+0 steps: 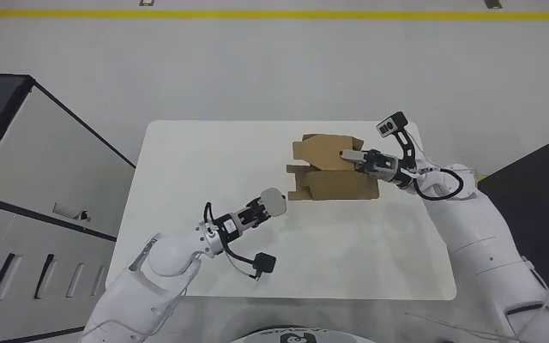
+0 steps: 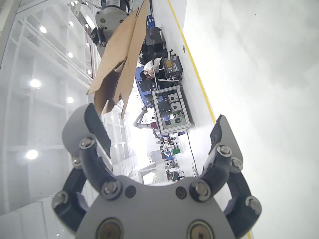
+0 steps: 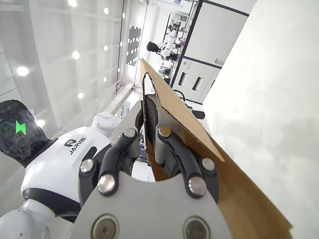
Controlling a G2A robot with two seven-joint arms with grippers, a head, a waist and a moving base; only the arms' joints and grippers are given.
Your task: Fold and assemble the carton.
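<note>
A partly opened brown carton (image 1: pixel 330 168) is held above the right half of the white table (image 1: pixel 214 171). My right gripper (image 1: pixel 353 158) is shut on the carton's right edge; in the right wrist view its pads (image 3: pixel 149 118) pinch a corrugated panel (image 3: pixel 174 115). My left gripper (image 1: pixel 271 204) stands open just left of the carton's lower left flap, with nothing between its fingers (image 2: pixel 96 128). From the left wrist view the carton (image 2: pixel 119 58) hangs ahead of the open jaws, with the right arm's wrist (image 2: pixel 113 6) behind it.
A dark-framed cabinet (image 1: pixel 34 171) stands off the table's left side. A yellow floor line (image 1: pixel 274 14) runs along the far floor. The table's left and front parts are bare.
</note>
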